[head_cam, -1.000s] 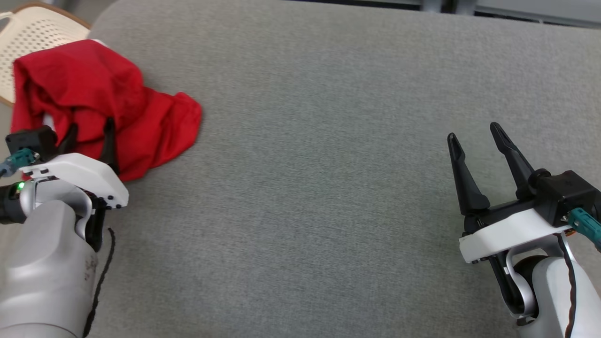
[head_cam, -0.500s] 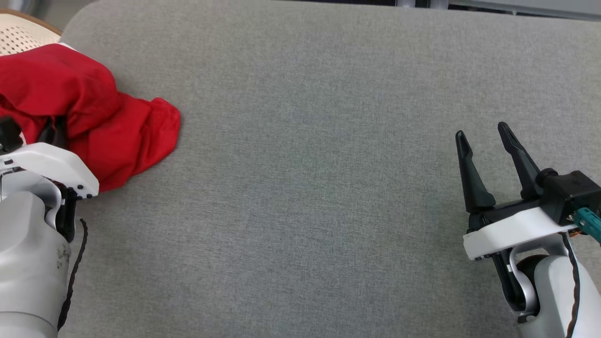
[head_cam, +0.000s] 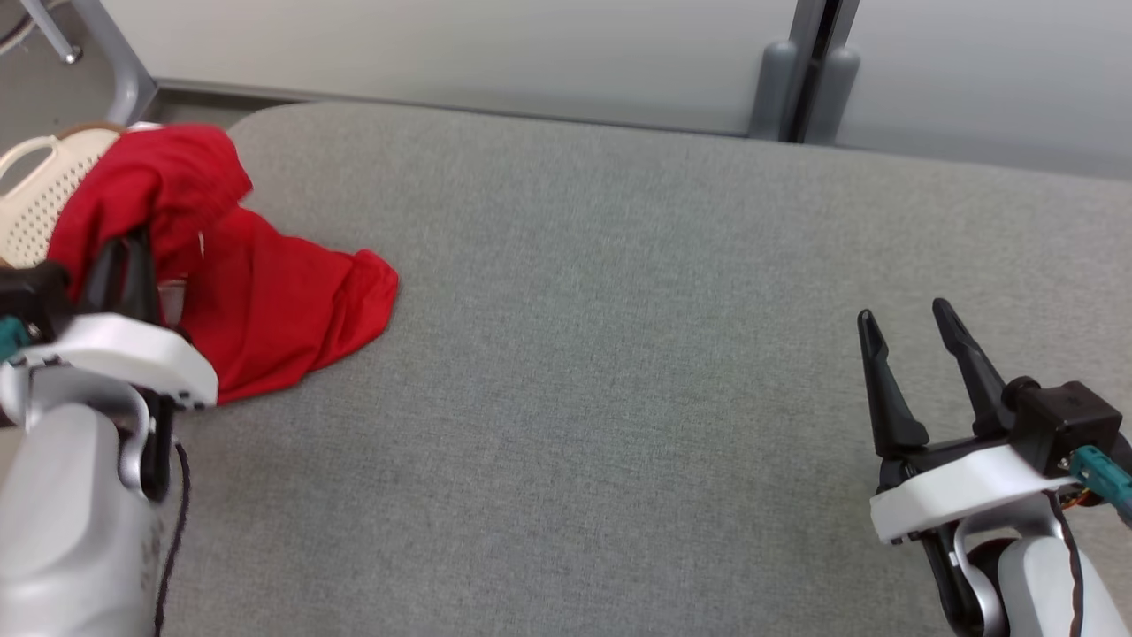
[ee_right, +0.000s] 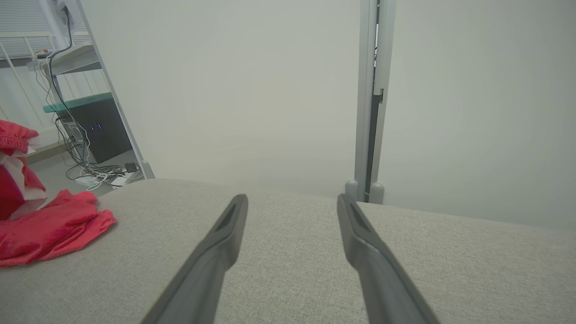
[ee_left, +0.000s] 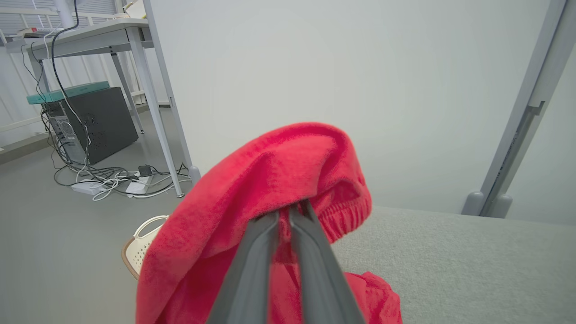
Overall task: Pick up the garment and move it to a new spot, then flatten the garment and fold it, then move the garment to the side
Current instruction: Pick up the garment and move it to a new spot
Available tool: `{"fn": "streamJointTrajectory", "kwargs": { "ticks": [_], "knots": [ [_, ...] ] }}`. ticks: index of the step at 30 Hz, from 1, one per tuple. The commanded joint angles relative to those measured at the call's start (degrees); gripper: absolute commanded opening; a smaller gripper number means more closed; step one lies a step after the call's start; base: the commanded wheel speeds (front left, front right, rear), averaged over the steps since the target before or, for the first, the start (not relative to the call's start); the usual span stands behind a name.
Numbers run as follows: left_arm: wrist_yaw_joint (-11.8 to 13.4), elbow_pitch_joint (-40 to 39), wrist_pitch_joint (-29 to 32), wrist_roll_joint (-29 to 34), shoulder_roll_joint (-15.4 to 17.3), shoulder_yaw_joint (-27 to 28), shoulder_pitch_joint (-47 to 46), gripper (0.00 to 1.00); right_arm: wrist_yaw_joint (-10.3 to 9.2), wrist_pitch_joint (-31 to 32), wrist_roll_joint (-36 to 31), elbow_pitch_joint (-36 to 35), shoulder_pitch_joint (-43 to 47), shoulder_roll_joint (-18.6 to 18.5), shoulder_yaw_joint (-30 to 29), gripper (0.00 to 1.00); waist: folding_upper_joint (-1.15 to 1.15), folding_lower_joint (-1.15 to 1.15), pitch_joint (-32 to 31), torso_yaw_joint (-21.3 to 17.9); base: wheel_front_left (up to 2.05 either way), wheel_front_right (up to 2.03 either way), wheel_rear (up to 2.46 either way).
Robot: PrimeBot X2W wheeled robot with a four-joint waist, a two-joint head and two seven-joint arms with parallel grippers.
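Well, my left jaws are clamped together on the red garment (head_cam: pixel 274 301), a fold of cloth pinched between my left fingers (head_cam: pixel 124 274). Through my left wrist view, those fingers (ee_left: pixel 252 270) lie pressed side by side, and the garment (ee_left: pixel 270 166) is draped up and over their tips like a hood. A gathered elastic hem (ee_left: pixel 346 216) curls down just to the right of them. Part of the cloth is raised off the surface with my grip. The rest trails down onto the grey cloth-covered desk (head_cam: pixel 619 354), lying crumpled near its far left corner.

A cream perforated basket (head_cam: pixel 35 195) sits just past the desk's left edge, partly hidden behind the raised cloth. I cannot tell whether the garment touches it.

My right jaws stand wide apart with nothing in them, at the desk's near right side and well apart from the garment. My right fingers (head_cam: pixel 884 389) point away from me across bare grey fabric. From my right wrist view, the garment (ee_right: pixel 54 229) is a red heap at the far left, with a pale patch showing in its upper folds. A grey post (head_cam: pixel 800 71) rises against the pale wall beyond the desk. A dark computer tower (ee_left: pixel 90 126) and loose cables (ee_left: pixel 112 180) are on the floor off to the left
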Motion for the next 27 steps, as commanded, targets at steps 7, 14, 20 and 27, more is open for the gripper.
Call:
{"fn": "streamJointTrajectory", "kwargs": {
  "ticks": [7, 14, 20, 27],
  "knots": [
    [1.36, -10.23, 0.31, 1.43, -2.24, -2.06, 11.02, 0.0, 0.0, -0.42, 0.82, 0.01, 3.1, 0.75, 0.7, 1.0, 0.0, 0.0, -5.71, -3.89, 0.0, 0.0, 0.0],
    [2.54, -22.31, 3.98, 2.73, -6.01, -6.75, 18.55, 0.0, 0.0, 0.16, 0.66, -1.06, 3.64, 1.16, 0.37, 1.0, 0.0, 0.0, -4.57, -9.46, 0.0, 0.0, 0.0],
    [1.26, -28.96, 7.57, 2.8, -8.87, -11.95, 20.56, 0.0, 0.0, -0.69, 0.91, -1.4, 2.3, 1.59, -0.01, 1.0, 0.0, 0.0, -1.11, -16.62, 0.0, 0.0, 0.0],
    [-1.15, -31.65, 10.49, 3.72, -11.22, -22.48, 16.52, 0.0, 0.0, -2.23, 1.38, -0.12, 0.99, 2.17, 0.19, 1.0, 0.0, 0.0, 3.59, -25.01, 0.0, 0.0, 0.0]
  ]
}}
